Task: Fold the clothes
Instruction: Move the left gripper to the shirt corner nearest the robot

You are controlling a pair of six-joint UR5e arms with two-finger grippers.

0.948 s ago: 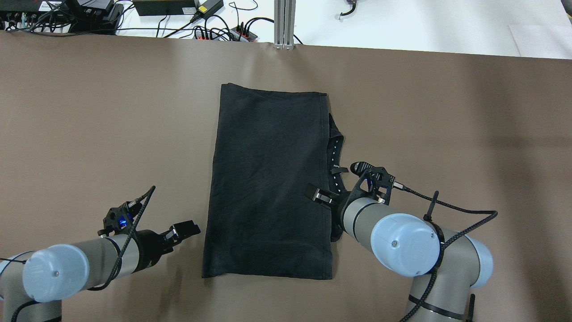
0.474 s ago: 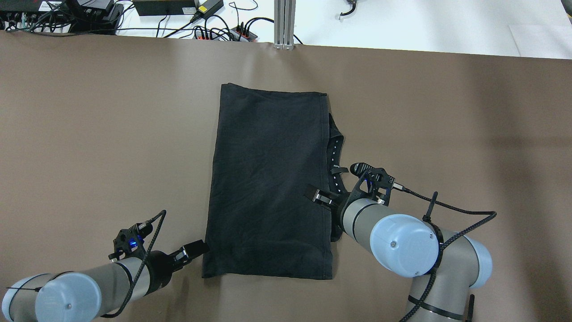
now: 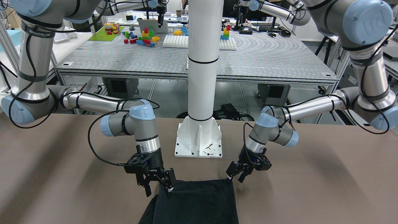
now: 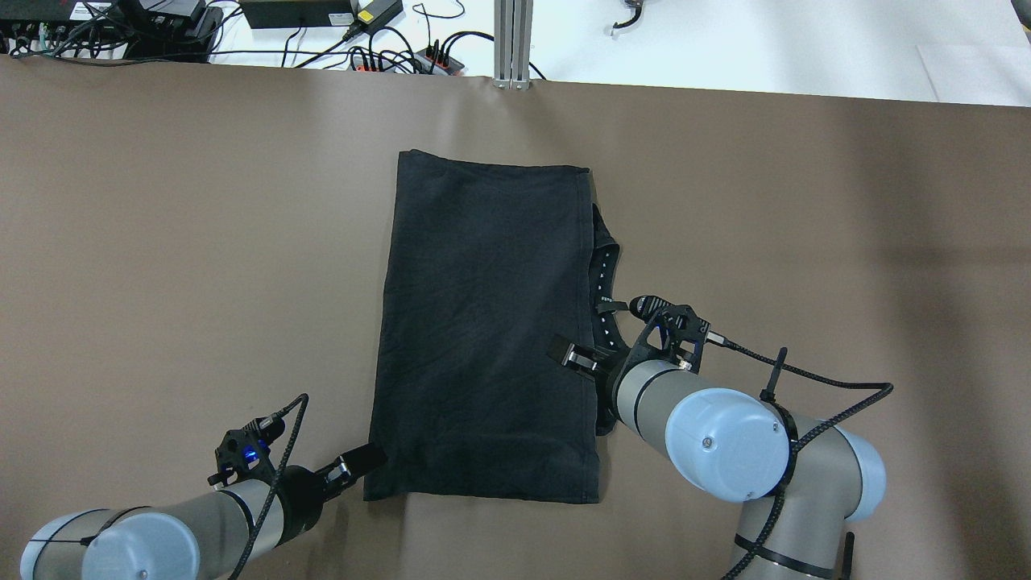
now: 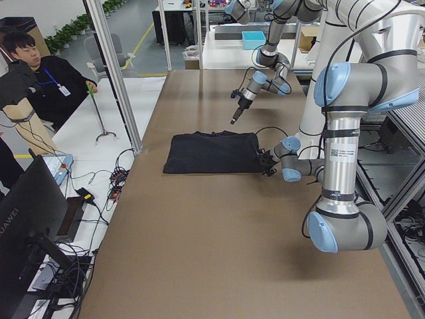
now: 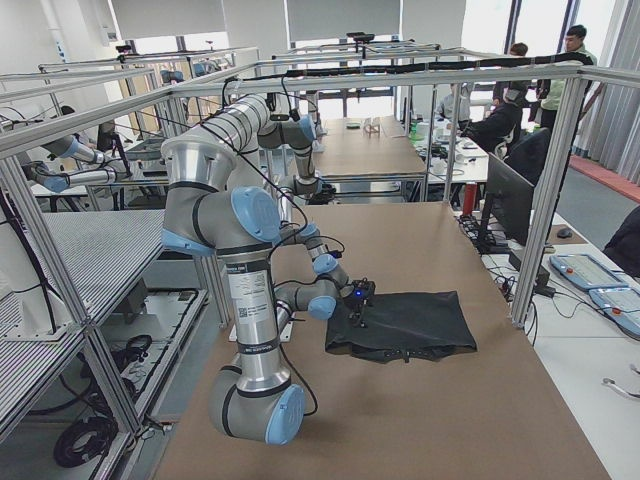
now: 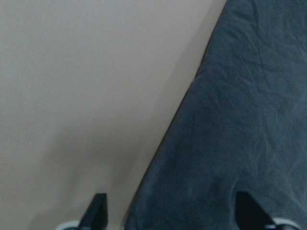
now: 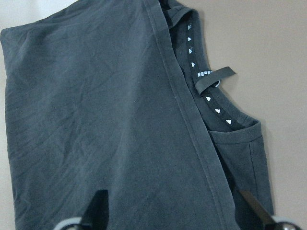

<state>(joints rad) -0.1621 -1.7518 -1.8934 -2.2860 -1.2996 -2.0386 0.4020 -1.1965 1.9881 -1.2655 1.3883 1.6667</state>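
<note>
Lying flat mid-table [image 4: 161, 242]: folded black shirt [image 4: 483, 322], neckline showing along its right edge. Left gripper [image 3: 235, 176] spread, straddling shirt's near-left corner. Right gripper [image 3: 158, 188] spread, over right hem.

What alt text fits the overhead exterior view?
A folded black garment lies flat at the centre of a brown table. The left gripper sits at its near left corner; the right gripper hangs over its right hem, beside the exposed collar tape.
</note>
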